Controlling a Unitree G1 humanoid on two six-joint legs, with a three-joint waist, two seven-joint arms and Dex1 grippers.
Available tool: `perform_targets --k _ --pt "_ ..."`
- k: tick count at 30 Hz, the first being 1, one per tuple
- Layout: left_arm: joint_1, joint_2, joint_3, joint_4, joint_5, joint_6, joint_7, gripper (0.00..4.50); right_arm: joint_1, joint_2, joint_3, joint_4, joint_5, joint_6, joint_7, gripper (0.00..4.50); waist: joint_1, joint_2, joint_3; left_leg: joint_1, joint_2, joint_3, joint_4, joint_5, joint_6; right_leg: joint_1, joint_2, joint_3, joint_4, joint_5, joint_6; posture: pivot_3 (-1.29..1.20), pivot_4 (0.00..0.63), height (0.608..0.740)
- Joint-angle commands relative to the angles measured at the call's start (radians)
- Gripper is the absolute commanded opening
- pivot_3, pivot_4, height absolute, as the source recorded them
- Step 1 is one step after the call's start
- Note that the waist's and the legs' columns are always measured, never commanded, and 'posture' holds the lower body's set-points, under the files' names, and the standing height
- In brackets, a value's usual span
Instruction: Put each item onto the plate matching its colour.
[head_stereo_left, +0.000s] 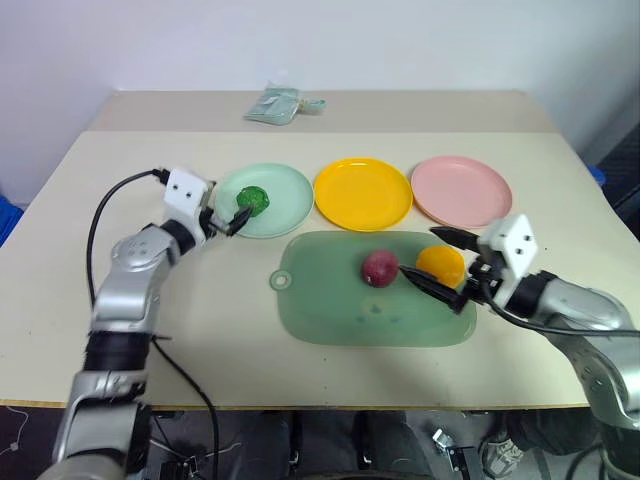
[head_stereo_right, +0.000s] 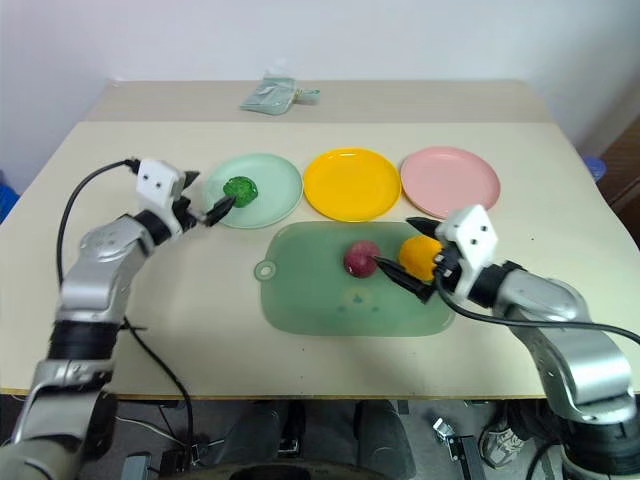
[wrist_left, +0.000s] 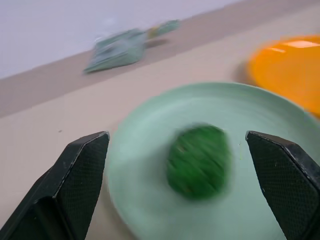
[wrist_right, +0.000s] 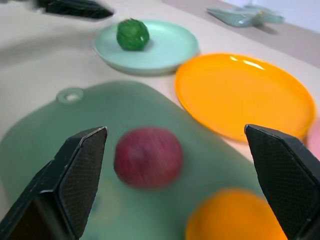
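The bumpy dark green item (head_stereo_left: 252, 200) lies on the pale mint green plate (head_stereo_left: 288, 186). My left gripper (head_stereo_left: 238, 217) is open at that plate's left rim, and the green item (wrist_left: 199, 161) rests free just ahead of its spread fingers. The yellow plate (head_stereo_left: 363, 192) and the pink plate (head_stereo_left: 462, 190) hold nothing. The dark red-purple item (head_stereo_left: 380, 268) and the orange item (head_stereo_left: 440, 264) sit on the translucent green board (head_stereo_left: 340, 310). My right gripper (head_stereo_left: 420, 252) is open, its fingers either side of the orange item and pointing at the red-purple one (wrist_right: 148, 156).
A small grey-green cloth bundle (head_stereo_left: 280, 104) lies at the table's far edge. A black cable loops from my left wrist over the table's left side. The three plates stand in a row just behind the board.
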Motion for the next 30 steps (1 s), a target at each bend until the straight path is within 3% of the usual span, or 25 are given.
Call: perform_targets --k 1,6,17,20,22,26,30 --pt "0.102 0.058 -0.031 -0.208 -0.118 0.065 -0.163 4.48 -0.066 0.017 0.089 -0.027 -0.066 0.033 -0.060 4.50 0.002 0.000 0.000 0.000 0.000 0.000 0.000 0.000 0.000 0.000 0.000 0.000 0.000 0.000 0.000 0.00 0.150 0.740" --pt "0.209 0.090 -0.097 -0.346 -0.146 0.078 -0.244 4.48 -0.098 0.017 0.189 -0.013 -0.145 0.054 -0.079 4.50 0.005 0.000 0.000 0.000 -0.001 0.000 0.000 -0.001 0.001 0.001 -0.002 0.000 -0.001 0.000 0.000 0.00 0.150 0.740" --pt "0.232 0.070 -0.137 -0.388 -0.154 0.095 -0.250 4.48 -0.132 0.078 0.263 0.067 -0.240 0.127 -0.142 4.50 -0.001 0.000 0.000 0.000 -0.001 0.000 -0.001 -0.001 0.001 0.000 -0.001 0.000 -0.001 0.000 0.000 0.00 0.150 0.740" --pt "0.240 0.069 -0.134 -0.390 -0.168 0.099 -0.255 4.50 -0.133 0.090 0.264 0.070 -0.243 0.141 -0.142 3.68 -0.002 0.000 0.000 0.000 -0.001 0.000 -0.001 -0.001 0.001 0.000 -0.001 0.000 -0.001 0.000 0.000 0.00 0.150 0.740" --pt "0.253 0.072 -0.130 -0.385 -0.175 0.093 -0.263 4.50 -0.133 0.093 0.264 0.057 -0.248 0.145 -0.142 2.72 -0.002 0.000 0.000 0.000 -0.001 0.000 -0.001 -0.001 0.001 0.000 -0.001 0.000 -0.001 0.000 0.000 0.00 0.150 0.740" --pt "0.270 0.073 -0.132 -0.371 -0.168 0.072 -0.271 4.50 -0.162 0.106 0.223 0.033 -0.243 0.110 -0.143 2.55 -0.002 0.000 0.000 0.000 -0.001 0.000 -0.001 -0.001 0.001 0.000 -0.001 0.000 -0.001 0.000 0.000 0.00 0.150 0.740" --pt "0.280 0.067 -0.148 -0.367 -0.154 0.056 -0.270 4.50 -0.291 0.144 0.115 0.132 -0.265 0.103 -0.237 2.55 -0.005 0.000 0.000 0.000 -0.001 0.000 0.000 -0.001 0.001 0.000 -0.001 0.000 0.000 0.000 0.000 0.00 0.150 0.740"
